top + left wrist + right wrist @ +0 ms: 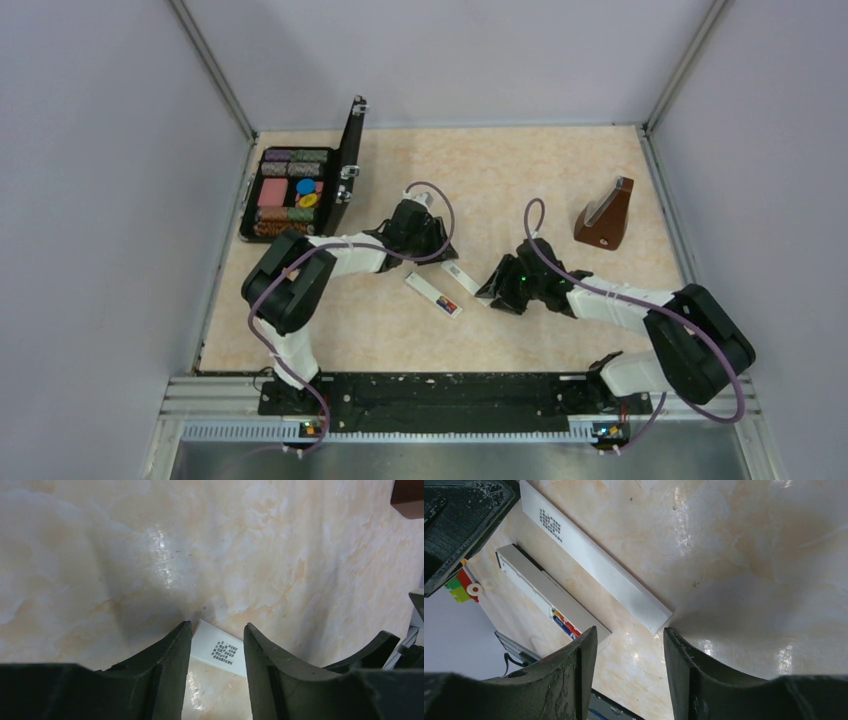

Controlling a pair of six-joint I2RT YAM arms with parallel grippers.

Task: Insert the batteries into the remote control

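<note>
My left pincer (217,625) is released, jaws parted around the printed end of a flat white plastic strip (220,650) lying on the pale marbled tabletop (125,555). My right pincer (629,628) is released too, straddling that strip's other end. Just beside the strip, not touching it, lies the slim white rectangular remote control (531,582), small colourful cylindrical batteries (565,625) seated in its open compartment.

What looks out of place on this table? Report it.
The remote control lies with its back open, and the batteries show at one end of the bay. Its white cover lies loose beside it, a gap between them. Nothing looks spilled or broken.
</note>
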